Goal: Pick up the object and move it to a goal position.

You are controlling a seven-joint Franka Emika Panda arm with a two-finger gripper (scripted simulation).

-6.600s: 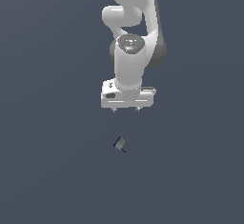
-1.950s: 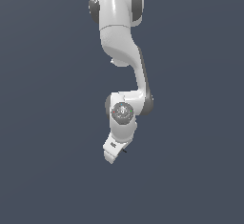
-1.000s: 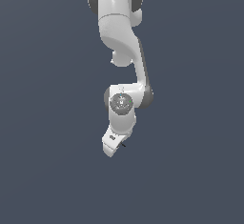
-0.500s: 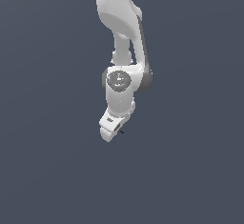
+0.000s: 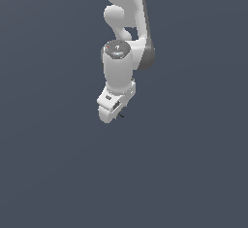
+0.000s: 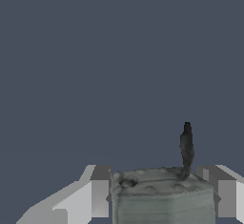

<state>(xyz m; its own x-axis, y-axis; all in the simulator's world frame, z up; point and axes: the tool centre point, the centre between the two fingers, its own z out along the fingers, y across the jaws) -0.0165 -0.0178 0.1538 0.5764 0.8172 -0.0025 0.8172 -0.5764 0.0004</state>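
exterior view facing the arm (image 5: 123,52), wrist view close between pincer (image 6: 159,197) fingers

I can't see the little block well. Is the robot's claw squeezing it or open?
Squeezing it. In the wrist view the gripper has a finger against each side of the grey block, its black stick poking out.

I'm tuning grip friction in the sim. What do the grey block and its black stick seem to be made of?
Grey block: looks like rough stone or concrete, matte with mottled blotches; the render leaves it open. Black stick: dull, dark, slightly lumpy, perhaps rubber or charred wood. The end effector pads flank the block on both sides.
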